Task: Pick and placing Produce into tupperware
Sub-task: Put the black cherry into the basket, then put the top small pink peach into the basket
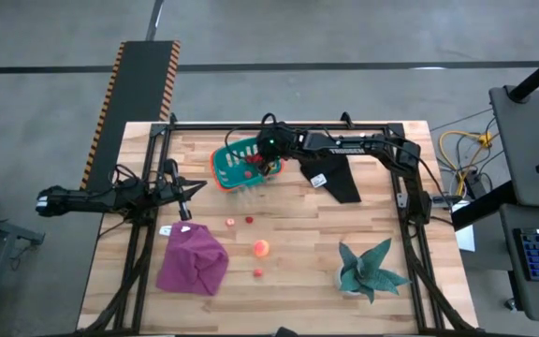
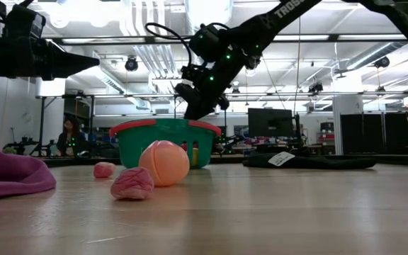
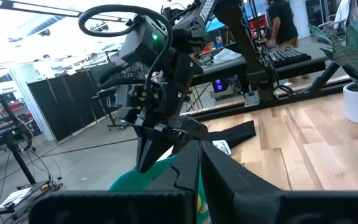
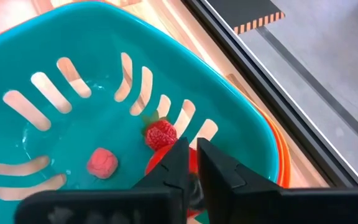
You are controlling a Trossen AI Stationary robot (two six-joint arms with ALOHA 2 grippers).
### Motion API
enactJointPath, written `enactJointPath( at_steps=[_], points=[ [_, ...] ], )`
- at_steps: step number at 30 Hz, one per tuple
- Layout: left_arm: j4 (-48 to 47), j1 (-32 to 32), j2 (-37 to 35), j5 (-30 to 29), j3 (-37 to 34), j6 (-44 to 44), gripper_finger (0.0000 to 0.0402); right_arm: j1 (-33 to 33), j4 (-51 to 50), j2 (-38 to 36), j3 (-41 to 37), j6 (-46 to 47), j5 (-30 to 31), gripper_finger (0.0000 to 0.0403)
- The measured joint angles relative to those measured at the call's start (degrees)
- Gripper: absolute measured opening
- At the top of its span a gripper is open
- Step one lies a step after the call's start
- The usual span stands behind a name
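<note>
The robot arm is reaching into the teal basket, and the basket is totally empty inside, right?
Not quite. The right gripper is over the teal basket, but the basket isn't empty. The right wrist view shows a red strawberry and a small pink piece already lying on its slotted bottom, with something red between the fingers.

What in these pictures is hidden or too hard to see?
- Red piece in the tupperware: right wrist view, right gripper covers most of it.
- Tupperware contents: low view, its wall hides them.
- Small produce on the table: high view, too small to identify.
</note>
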Motion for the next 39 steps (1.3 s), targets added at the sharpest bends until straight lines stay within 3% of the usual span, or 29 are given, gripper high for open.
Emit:
enactJointPath(
  at_steps=[10,16,21,25,30,35,39],
  points=[
    [0.0,0.0,0.02,0.0,-0.01,0.02,0.0002,0.01,0.2,-1.0,-0.04,0.04,-0.03,0.0149],
    [0.0,0.0,-0.02,0.01,0.0,0.02,0.0002,0.41,0.53,-5.31,-0.09,2.43,-0.93,0.0224],
    [-0.01,0.0,0.07,0.02,0.0,0.02,0.0002,1.91,0.45,-11.64,-0.09,3.06,-8.97,0.027],
    [-0.04,0.0,0.13,0.02,0.0,0.02,0.0002,4.55,-1.23,-17.3,-0.09,4.53,-16.2,0.0289],
    [-0.1,0.0,0.36,0.02,0.0,0.02,0.0002,10.9,-6.74,-24.47,-0.09,3.42,-16.92,0.0293],
    [-0.13,0.0,0.42,0.02,0.0,0.02,0.0002,20.07,-13.95,-29.84,-0.07,2.11,-15.93,0.0287],
    [-0.07,0.0,0.52,0.03,-0.01,0.02,0.0002,28.62,-19.14,-31.43,-0.09,2.15,-8.03,0.0283]
  ],
)
